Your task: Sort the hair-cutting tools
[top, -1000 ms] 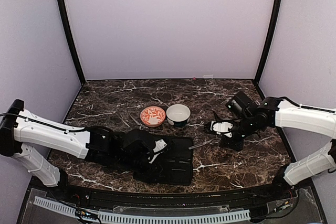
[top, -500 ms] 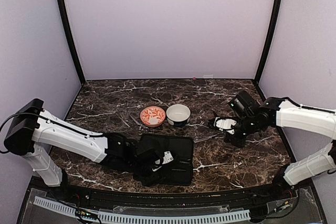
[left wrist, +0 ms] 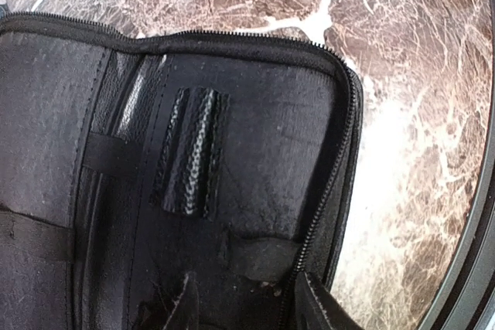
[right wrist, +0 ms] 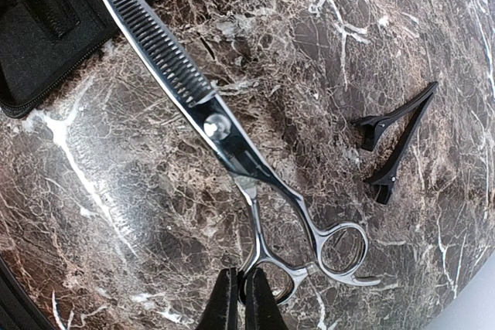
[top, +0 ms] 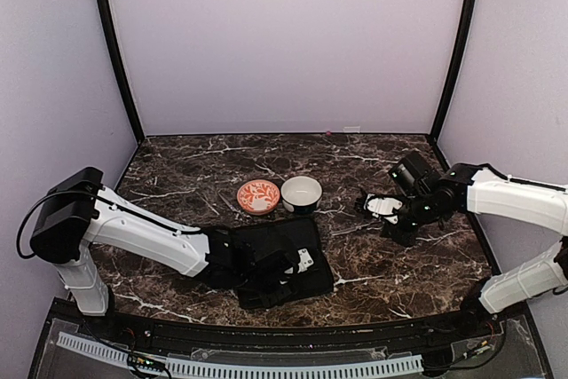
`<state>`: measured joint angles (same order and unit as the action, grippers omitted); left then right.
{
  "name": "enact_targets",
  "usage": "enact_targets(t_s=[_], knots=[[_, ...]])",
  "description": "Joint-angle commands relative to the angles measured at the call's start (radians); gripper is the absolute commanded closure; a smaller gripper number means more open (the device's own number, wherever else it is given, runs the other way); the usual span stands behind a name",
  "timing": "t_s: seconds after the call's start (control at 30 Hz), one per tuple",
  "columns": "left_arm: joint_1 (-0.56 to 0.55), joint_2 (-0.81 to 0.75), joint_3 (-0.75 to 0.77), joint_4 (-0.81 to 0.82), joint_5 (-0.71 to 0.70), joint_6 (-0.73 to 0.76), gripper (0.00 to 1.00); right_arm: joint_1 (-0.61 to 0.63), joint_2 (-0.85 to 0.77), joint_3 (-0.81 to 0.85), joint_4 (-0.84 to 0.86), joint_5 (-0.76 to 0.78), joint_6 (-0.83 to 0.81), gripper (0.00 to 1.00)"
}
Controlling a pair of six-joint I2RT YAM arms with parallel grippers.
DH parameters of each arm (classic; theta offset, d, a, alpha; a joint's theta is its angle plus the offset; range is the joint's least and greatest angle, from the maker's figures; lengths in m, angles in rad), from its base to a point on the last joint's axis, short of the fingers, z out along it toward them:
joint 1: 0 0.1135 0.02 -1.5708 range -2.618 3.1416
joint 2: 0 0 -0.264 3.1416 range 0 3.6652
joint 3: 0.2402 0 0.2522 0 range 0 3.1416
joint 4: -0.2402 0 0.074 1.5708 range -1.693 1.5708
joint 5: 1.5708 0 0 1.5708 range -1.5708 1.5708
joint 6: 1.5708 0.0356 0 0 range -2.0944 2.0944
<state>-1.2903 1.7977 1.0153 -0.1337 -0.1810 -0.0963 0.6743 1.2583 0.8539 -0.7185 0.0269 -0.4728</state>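
Okay, thinning scissors [right wrist: 224, 133] lie right of the black case [right wrist: 46, 28], blade tip near its corner; right gripper [right wrist: 241, 303] pinched tight on one ring handle (dark hair clip [right wrist: 398, 141] farther from the case). Left gripper [left wrist: 251, 307] half-spread, straddling the case's zip edge.

Polished metal scissors [right wrist: 224, 133], matt black cloth case [left wrist: 255, 137], glossy marble-look table [right wrist: 116, 214], matt black clips [right wrist: 371, 123]
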Motion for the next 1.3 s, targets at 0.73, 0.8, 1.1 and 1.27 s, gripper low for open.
enact_targets(t_s=[0.73,0.8,1.1,1.27], knots=[[0.030,-0.393,-0.103,-0.513,-0.155,-0.792,0.57,0.224,0.205,0.202,-0.184,0.012,0.018,1.00],[0.030,-0.405,-0.136,-0.502,-0.101,-0.845,0.61,0.255,0.233,0.209,-0.199,0.019,0.023,1.00],[0.028,-0.399,-0.258,-0.376,-0.015,-0.897,0.71,0.310,0.327,0.244,-0.241,0.015,0.029,1.00],[0.018,-0.329,-0.259,-0.338,0.024,-0.872,0.74,0.314,0.387,0.281,-0.245,0.008,0.039,1.00]])
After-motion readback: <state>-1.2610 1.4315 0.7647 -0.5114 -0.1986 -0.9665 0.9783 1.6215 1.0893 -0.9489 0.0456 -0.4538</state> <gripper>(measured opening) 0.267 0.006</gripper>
